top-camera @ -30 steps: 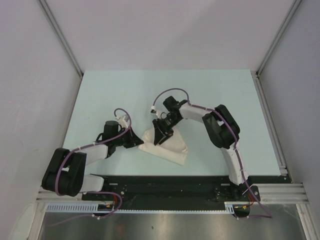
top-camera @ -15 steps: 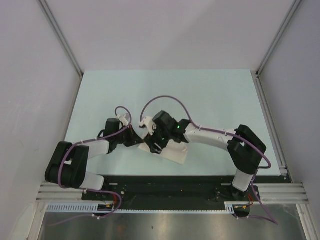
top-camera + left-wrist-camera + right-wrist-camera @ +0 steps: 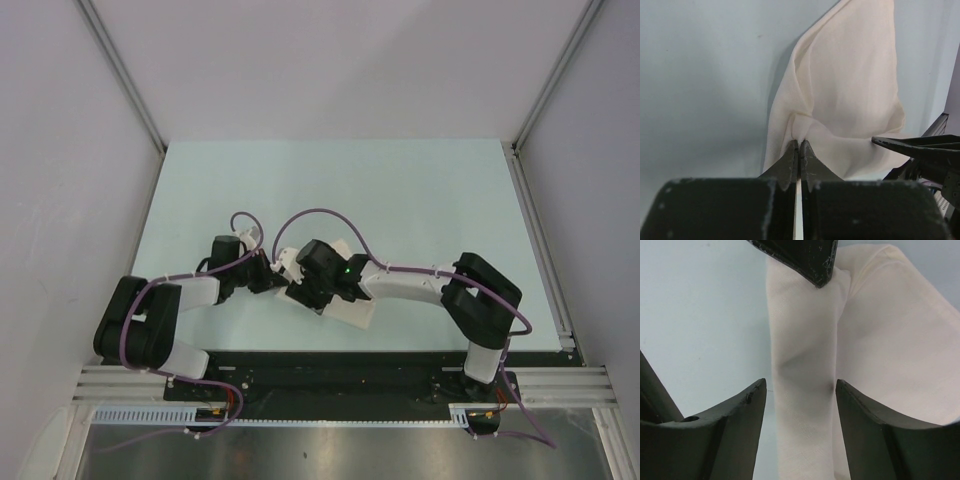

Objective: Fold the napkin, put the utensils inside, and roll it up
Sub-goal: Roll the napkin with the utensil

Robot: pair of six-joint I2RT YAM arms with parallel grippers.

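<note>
Napkin: white, folded, lying on table near front edge, between both grippers. Left gripper: jaws pressed together, pinching bunched cloth edge. Right gripper: jaws spread wide, straddling raised fold of cloth.

Plainly a robotics lab test cell, not a home or a kitchen. A pale blue-green table sat boxed in by plain grey panels on aluminium posts. The left arm and right arm were bolted to a black base plate, purple cables looping over them, slotted wiring duct up front.
</note>
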